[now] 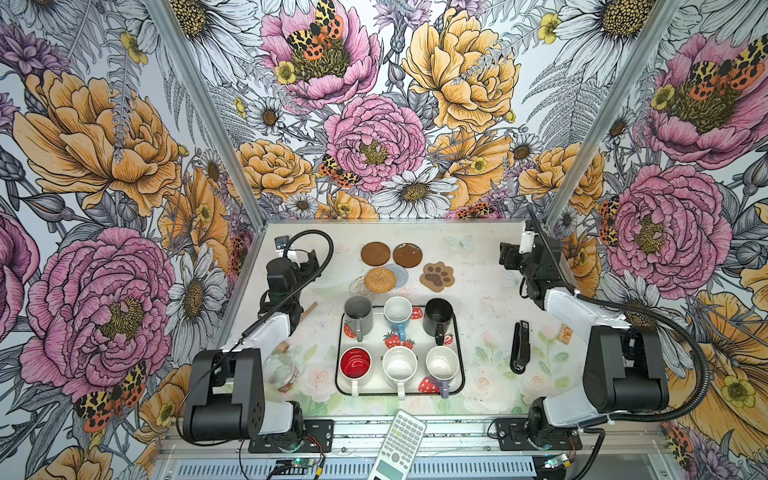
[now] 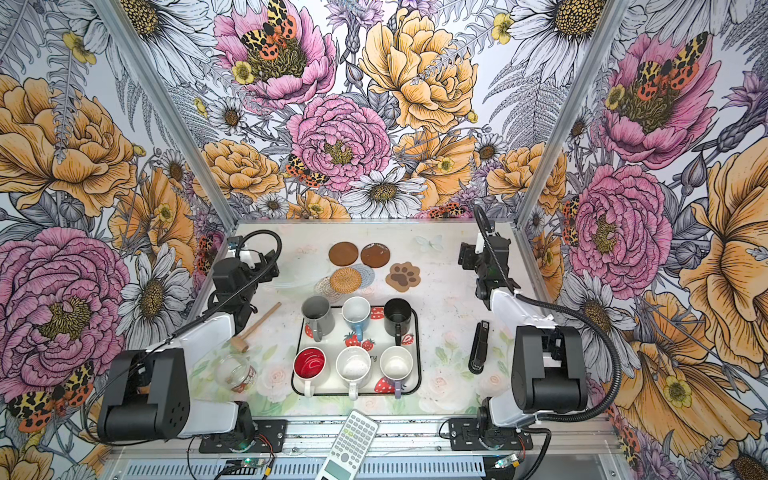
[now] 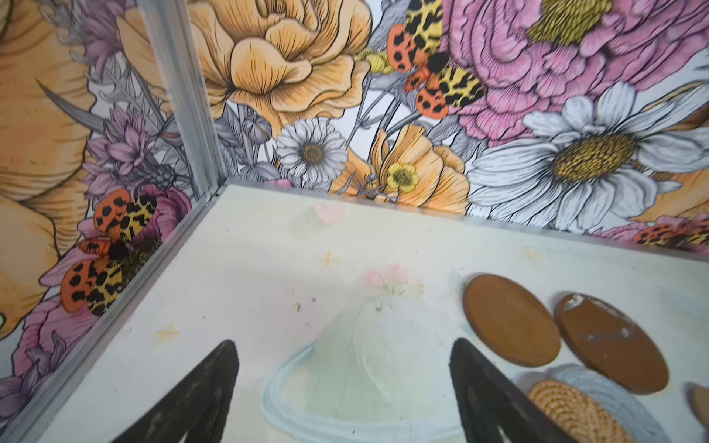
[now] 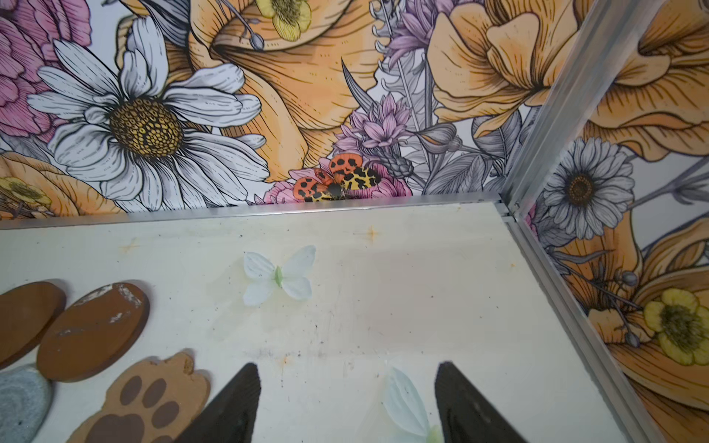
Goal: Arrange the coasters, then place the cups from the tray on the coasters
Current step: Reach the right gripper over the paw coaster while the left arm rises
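Observation:
Several coasters lie grouped at the back middle of the table: two brown discs (image 1: 375, 253) (image 1: 407, 254), a rattan one (image 1: 380, 279) overlapping a whitish crochet one (image 1: 358, 286) and a blue-grey one (image 1: 397, 272), and a paw shape (image 1: 436, 276). The strawberry tray (image 1: 462, 374) holds several cups, among them grey (image 1: 358, 313), light blue (image 1: 397, 311) and black (image 1: 438, 316). My left gripper (image 3: 343, 342) hovers open left of the coasters, over bare table. My right gripper (image 4: 347, 365) hovers open right of the paw coaster (image 4: 145, 402). Neither holds anything.
A clear glass jar (image 1: 282, 371) and a wooden mallet (image 2: 255, 326) lie left of the tray. A black stapler (image 1: 520, 347) lies to its right. A calculator (image 1: 401, 440) rests on the front rail. Flowered walls close the back and both sides.

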Controlling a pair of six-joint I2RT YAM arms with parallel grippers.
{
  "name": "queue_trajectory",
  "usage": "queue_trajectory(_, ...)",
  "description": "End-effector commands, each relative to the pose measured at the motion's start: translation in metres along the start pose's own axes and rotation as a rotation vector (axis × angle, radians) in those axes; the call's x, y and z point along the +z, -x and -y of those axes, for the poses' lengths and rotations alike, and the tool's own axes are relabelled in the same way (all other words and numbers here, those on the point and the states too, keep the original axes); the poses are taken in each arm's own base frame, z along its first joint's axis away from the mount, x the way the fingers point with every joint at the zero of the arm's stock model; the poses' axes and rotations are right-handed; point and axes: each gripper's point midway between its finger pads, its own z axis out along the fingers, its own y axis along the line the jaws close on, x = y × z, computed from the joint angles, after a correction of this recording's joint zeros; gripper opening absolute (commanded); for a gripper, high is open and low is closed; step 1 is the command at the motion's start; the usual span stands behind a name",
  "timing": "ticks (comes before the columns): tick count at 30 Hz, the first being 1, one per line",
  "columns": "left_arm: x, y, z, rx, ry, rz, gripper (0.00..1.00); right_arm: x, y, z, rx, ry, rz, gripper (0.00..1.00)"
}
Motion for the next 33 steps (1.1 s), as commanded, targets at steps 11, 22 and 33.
queue_trajectory(11,-0.011,-0.016,0.094,-0.142,-0.25,-0.336,0.82,0.028,-0.047,-0.155,-0.083,0.277,-0.406,0.7)
queue_trajectory(22,-0.015,-0.022,0.148,-0.047,-0.297,-0.345,0.81,0.056,-0.127,-0.213,-0.307,0.233,-0.64,0.77)
queue_trajectory(33,-0.016,-0.029,0.173,0.027,-0.317,-0.353,0.82,0.064,-0.158,-0.21,-0.359,0.183,-0.725,0.79)
